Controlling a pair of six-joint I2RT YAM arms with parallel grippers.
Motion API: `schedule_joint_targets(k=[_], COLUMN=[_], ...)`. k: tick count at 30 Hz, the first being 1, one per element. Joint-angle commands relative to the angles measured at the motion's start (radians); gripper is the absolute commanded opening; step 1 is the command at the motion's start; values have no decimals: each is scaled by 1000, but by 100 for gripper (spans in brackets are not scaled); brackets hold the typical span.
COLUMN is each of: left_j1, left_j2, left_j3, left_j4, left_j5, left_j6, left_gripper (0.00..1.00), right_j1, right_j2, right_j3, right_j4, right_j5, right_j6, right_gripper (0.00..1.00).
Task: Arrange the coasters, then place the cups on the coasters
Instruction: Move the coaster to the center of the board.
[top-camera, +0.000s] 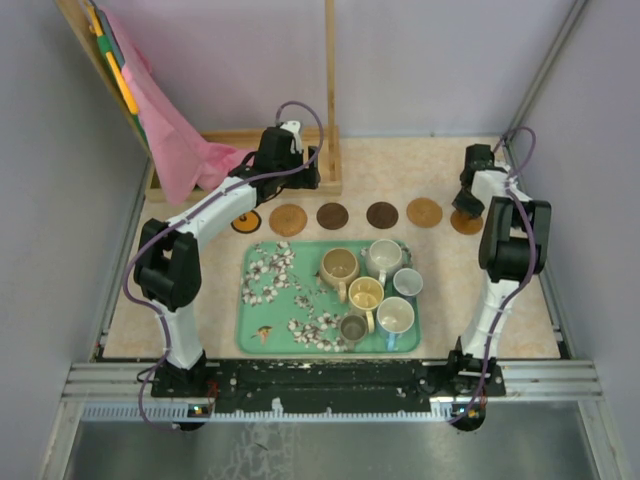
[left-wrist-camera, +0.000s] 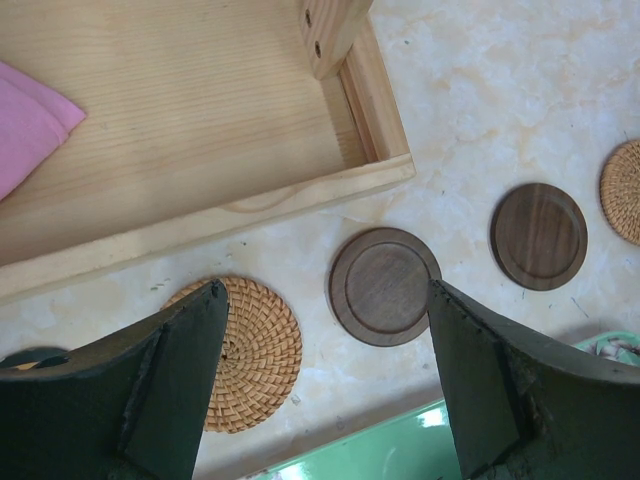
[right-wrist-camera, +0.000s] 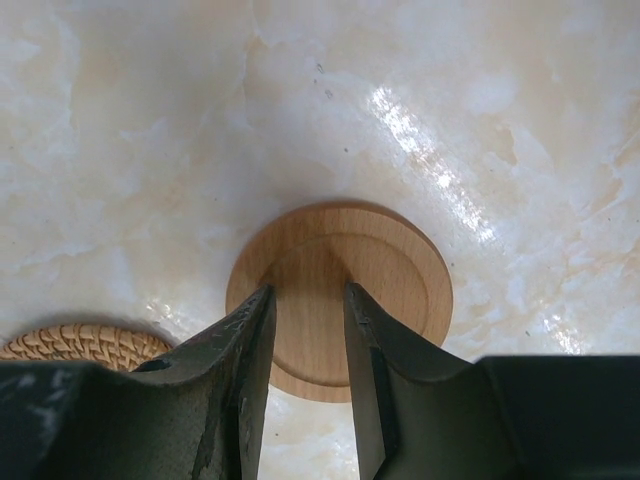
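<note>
six coasters (top-camera: 332, 215) on marbled table (top-camera: 400, 170), grey walls (top-camera: 430, 60); l hand (left-wrist-camera: 328, 295) wide, r hand (right-wrist-camera: 308, 290) ajar, both empty

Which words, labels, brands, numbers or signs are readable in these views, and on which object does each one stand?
No text can be read in any view.
The green tray carries only a flower pattern.
The cups, the coasters, the wooden frame and the pink cloth show no writing.
The yellow and green strips at the top left are too small to tell.
</note>
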Motion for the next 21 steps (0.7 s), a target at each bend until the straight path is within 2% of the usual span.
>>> schedule_joint_targets(k=[1,12,21], left_j1=[1,1,1], left_j2=[-42,-36,-33], left_j3=[1,4,5], left_j4=[16,13,19], left_j5=[5,5,12], left_j6=[-6,-5,-11], left_gripper=[86,86,86], right_j1=[-10,-10,-10], right_j2=[46,104,103], right_j3=[60,145,146], right_j4=[19,0,-4], right_j5=[29,30,48], right_j6=[11,5,1], right_gripper=[35,34,34])
